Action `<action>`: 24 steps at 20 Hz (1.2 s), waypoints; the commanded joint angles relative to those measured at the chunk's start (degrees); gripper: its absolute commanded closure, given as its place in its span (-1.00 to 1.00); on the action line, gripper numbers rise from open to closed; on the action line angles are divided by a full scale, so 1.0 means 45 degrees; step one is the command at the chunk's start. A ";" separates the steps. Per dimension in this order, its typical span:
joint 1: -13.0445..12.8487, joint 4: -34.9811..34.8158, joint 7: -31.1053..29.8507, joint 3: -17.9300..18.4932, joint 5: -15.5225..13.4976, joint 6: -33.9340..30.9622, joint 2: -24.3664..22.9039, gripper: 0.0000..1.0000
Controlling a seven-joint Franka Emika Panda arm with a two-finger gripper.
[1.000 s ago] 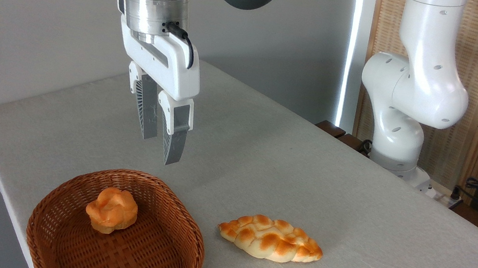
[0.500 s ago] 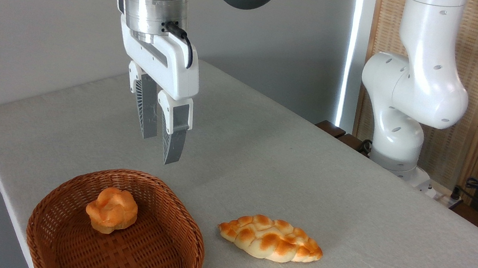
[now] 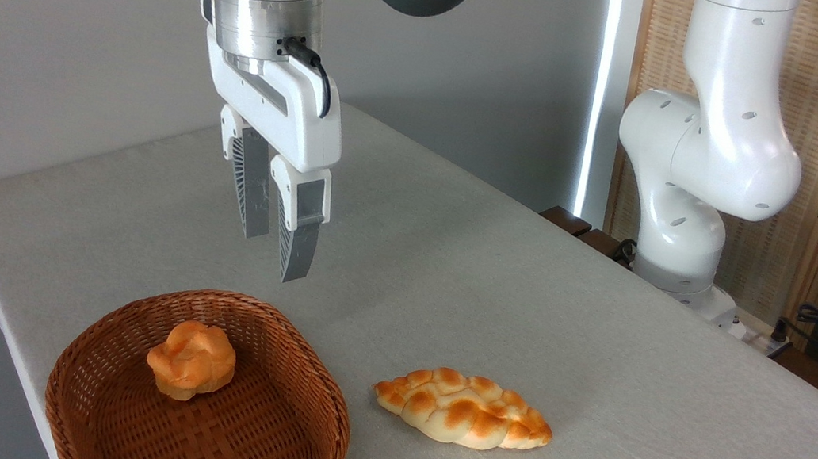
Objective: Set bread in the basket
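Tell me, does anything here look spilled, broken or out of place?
Nothing stands out. The braided bread lies whole on the table, just right of the basket, which sits upright with a small orange bun inside. The gripper hangs empty above the basket's far rim, touching nothing.

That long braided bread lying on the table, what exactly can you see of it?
The bread is a long loaf with pointed ends, pale cream with golden-brown toasted bumps in a braided pattern. It looks whole and undamaged. It lies flat on the grey tablecloth, lengthwise across the picture, just right of the wicker basket and apart from its rim. Nothing touches it but the cloth; the end effector hangs in the air well above and to the left of it.
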 commanded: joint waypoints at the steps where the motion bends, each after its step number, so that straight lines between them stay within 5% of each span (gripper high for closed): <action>1: -0.0014 0.0185 -0.0033 0.0129 0.0102 -0.0710 -0.0109 -1.00; 6: 0.0025 -0.0301 0.0433 0.0654 0.0161 -0.0791 -0.0557 -1.00; 20: 0.0005 -0.4286 0.9842 0.3371 0.0161 0.0205 -0.2570 -1.00; 24: -0.0073 -0.5028 1.1956 0.3781 0.1213 0.0439 -0.2589 -1.00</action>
